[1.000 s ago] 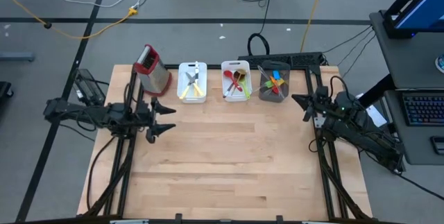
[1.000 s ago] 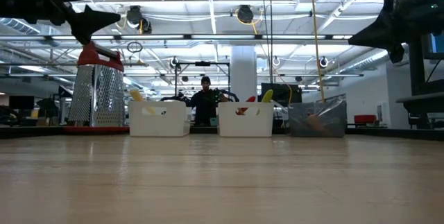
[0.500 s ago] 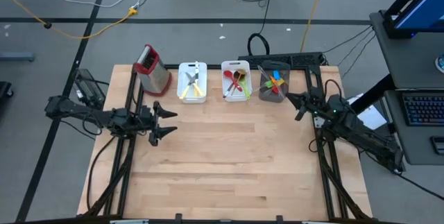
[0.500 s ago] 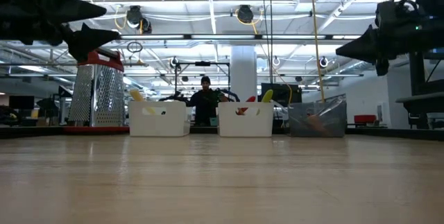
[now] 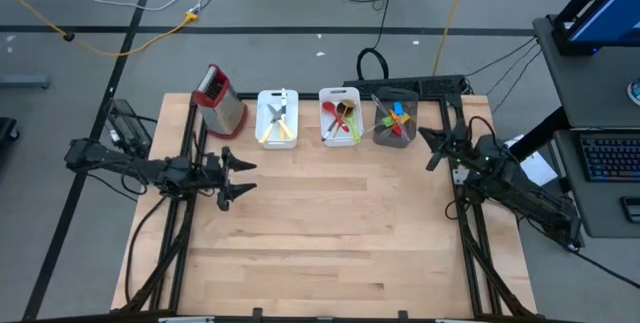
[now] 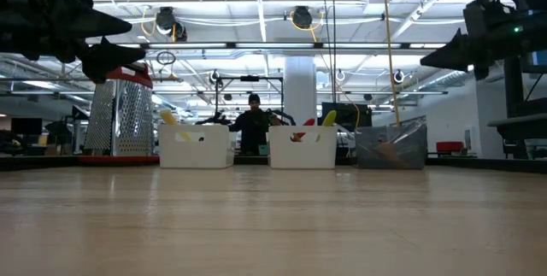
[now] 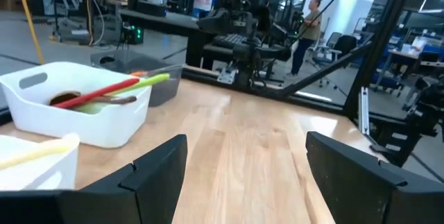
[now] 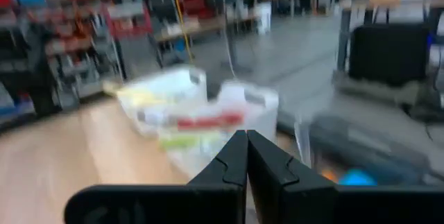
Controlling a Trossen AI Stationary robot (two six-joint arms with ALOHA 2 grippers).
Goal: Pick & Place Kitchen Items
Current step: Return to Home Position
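Lying sorted in the row of bins at the table's back edge, the kitchen items are all off the bare wood. The cream-handled knives (image 5: 277, 115) sit in the white bin (image 5: 260, 113) beside the box grater (image 5: 218, 101). The red spoon (image 5: 333, 115) is in the middle white bin (image 5: 340, 91), and the blue spatula (image 5: 401, 109) and orange spatula (image 5: 397, 121) are in the dark bin (image 5: 414, 103). None of them has shifted over the last second; only the arms have.

The right gripper (image 5: 425, 148), its fingers pressed together on nothing, has kept about the same height and swung slightly toward the dark bin, near its right side. The left gripper (image 5: 243, 175), jaws spread wide and empty, has come down a little, still above the table (image 5: 320, 223) in front of the grater.

I judge the sorting finished and both arms settling toward rest; nothing on the wood calls for another grasp.
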